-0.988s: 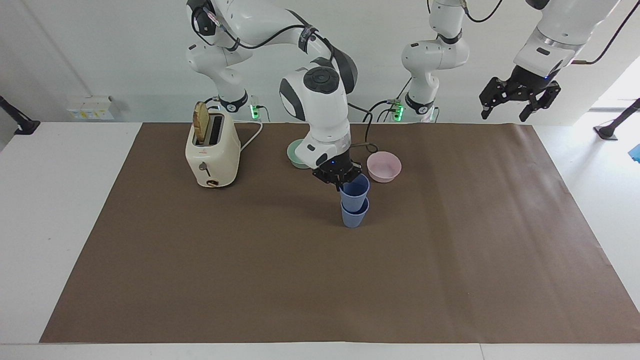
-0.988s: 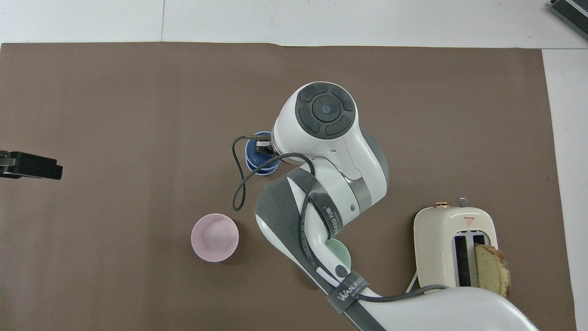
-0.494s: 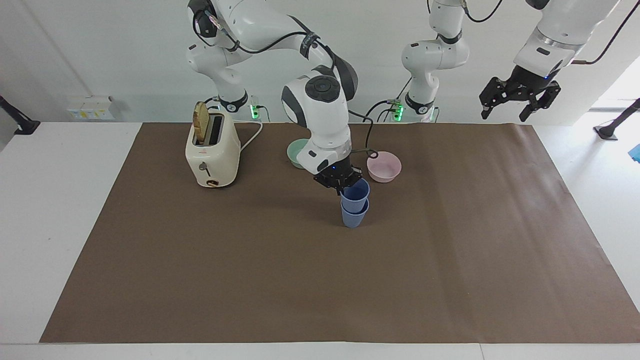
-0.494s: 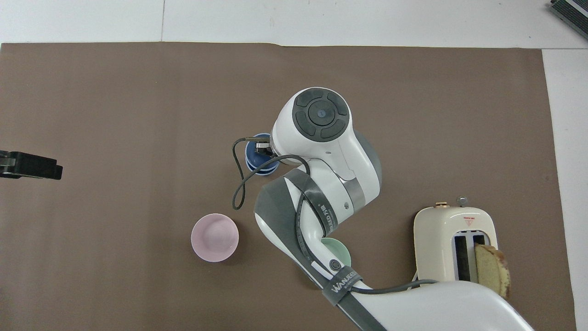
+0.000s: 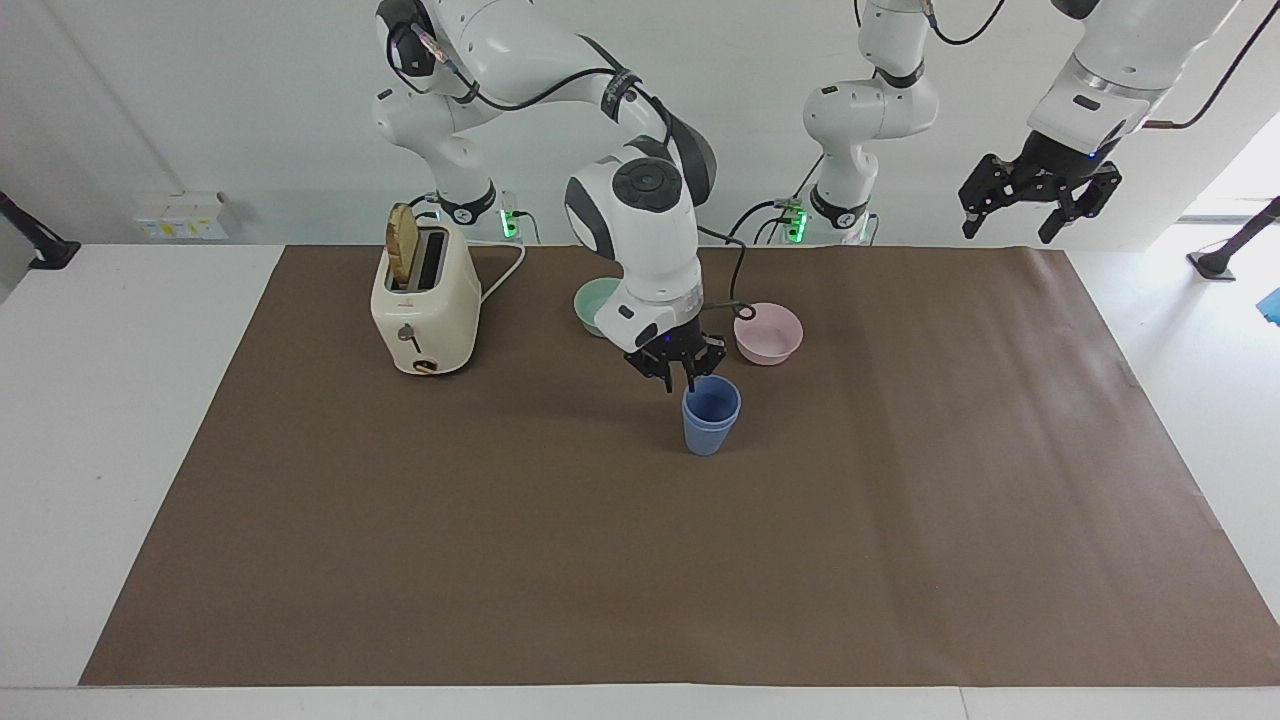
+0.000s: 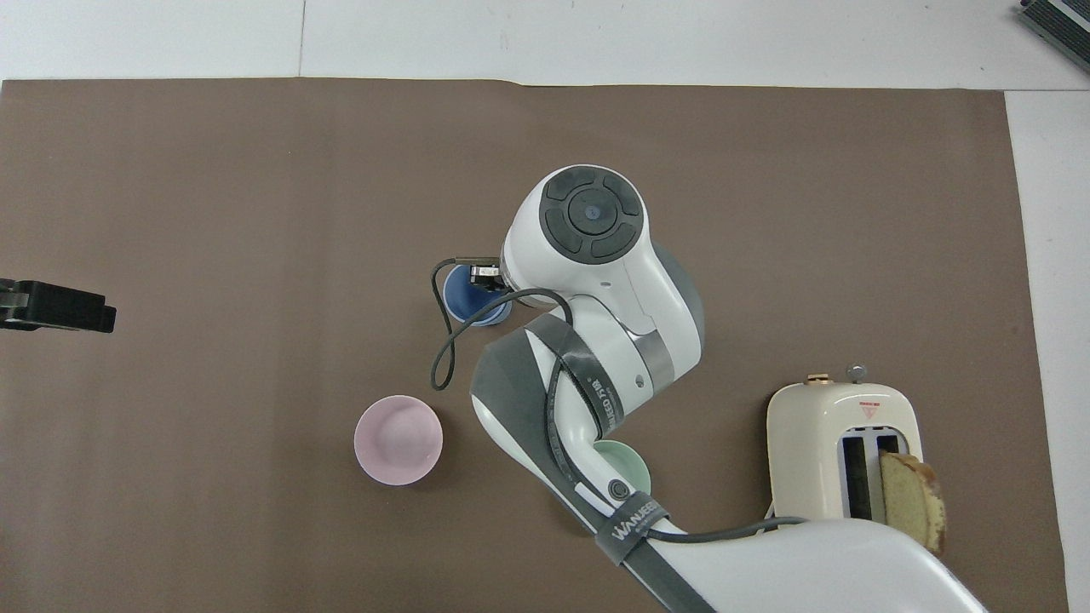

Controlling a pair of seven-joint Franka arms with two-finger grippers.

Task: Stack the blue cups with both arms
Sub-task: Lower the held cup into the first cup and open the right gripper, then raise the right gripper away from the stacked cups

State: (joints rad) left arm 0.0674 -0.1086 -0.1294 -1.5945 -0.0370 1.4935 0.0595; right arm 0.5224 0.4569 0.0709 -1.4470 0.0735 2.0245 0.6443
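blue cups (image 5: 711, 413) nested | right claw (image 5: 676, 372) open, above rim | left claw (image 5: 1038, 192) waits

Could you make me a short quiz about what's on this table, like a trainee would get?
1. True or false: the two blue cups now sit one inside the other on the brown mat.
2. What sticks up out of the toaster?
3. Which is over the cups: (a) the left pincer, (b) the right pincer, (c) neither?

Key
1. True: they are nested and look like a single cup, standing upright.
2. A slice of bread.
3. (b): it hangs open just over the rim, on the side nearer the mint bowl, gripping nothing. The left pincer waits open, up by its own end of the table. The pink bowl stands near the cups.
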